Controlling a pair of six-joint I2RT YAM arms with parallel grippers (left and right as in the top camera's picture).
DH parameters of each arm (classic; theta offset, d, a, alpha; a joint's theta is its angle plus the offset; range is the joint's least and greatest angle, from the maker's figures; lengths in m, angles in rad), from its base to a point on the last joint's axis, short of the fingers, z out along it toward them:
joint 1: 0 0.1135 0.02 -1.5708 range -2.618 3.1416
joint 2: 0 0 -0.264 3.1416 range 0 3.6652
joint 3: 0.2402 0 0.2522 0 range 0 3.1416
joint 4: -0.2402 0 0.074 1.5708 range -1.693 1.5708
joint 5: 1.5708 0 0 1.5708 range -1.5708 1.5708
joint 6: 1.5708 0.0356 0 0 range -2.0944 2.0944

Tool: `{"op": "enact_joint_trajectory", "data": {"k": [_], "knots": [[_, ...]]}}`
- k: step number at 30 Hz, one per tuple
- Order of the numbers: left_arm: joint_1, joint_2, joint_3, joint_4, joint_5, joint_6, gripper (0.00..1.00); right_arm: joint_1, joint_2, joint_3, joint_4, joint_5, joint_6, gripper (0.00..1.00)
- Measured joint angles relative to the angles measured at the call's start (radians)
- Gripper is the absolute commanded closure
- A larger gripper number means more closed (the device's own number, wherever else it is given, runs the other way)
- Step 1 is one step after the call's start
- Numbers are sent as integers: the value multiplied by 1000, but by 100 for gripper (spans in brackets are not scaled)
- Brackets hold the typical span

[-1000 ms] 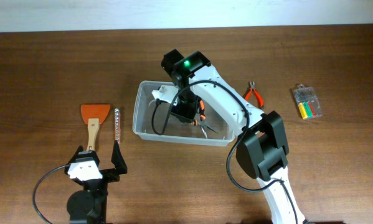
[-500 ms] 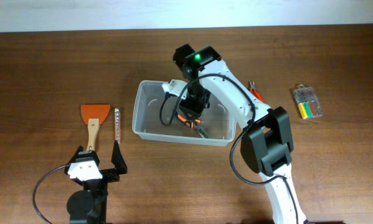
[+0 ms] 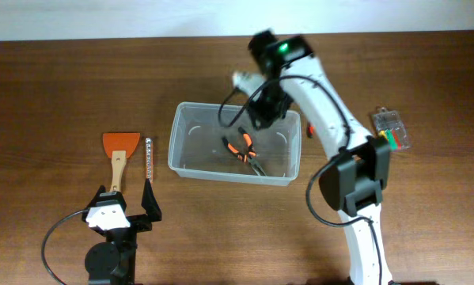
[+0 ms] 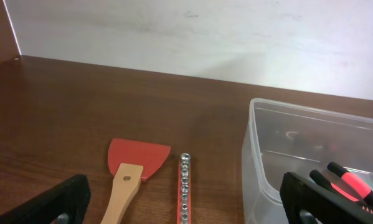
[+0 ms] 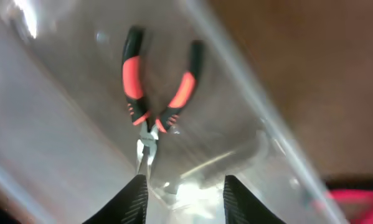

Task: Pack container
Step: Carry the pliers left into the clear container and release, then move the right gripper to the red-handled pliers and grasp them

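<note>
The container (image 3: 197,146) sits in the middle of the worktop (image 3: 54,79), its long sides running left to right. Pliers (image 3: 244,153) with orange-and-black handles lie on its floor, towards the right half, touching nothing but the bin.

The right arm (image 3: 331,103) reaches over the container's far rim. From its wrist camera, the right fingers (image 5: 136,196) stand partly apart above the pliers, with a clear gap between them and nothing held.

The left fingers (image 3: 149,207) rest at the near left of the worktop, spread wide and empty, pointing towards the far edge. Just beyond them lies a scraper (image 3: 116,157) with an orange blade and a wooden handle. A strip of bits (image 3: 149,158) lies parallel just to its right, between the scraper and the container's left wall.

A small clear case (image 3: 391,131) with coloured pieces lies to the right of the container, well apart from it.
</note>
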Motion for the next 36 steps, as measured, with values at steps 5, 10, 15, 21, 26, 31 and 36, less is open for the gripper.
{"op": "enact_joint_trajectory", "data": {"k": [5,10,15,21,26,31,36], "knots": [[0,0,0,0,0,0,1,-70,0,257,-90,-2,90,52],[0,0,0,0,0,0,1,-170,-6,372,-139,18,196,51],[0,0,0,0,0,0,1,-311,-6,347,-154,55,239,52],[0,0,0,0,0,0,1,-438,-2,242,-97,74,255,61],[0,0,0,0,0,0,1,-452,3,122,-8,81,236,61],[0,0,0,0,0,0,1,-427,6,-14,94,111,217,61],[0,0,0,0,0,0,1,-407,8,-175,174,162,202,61]]}}
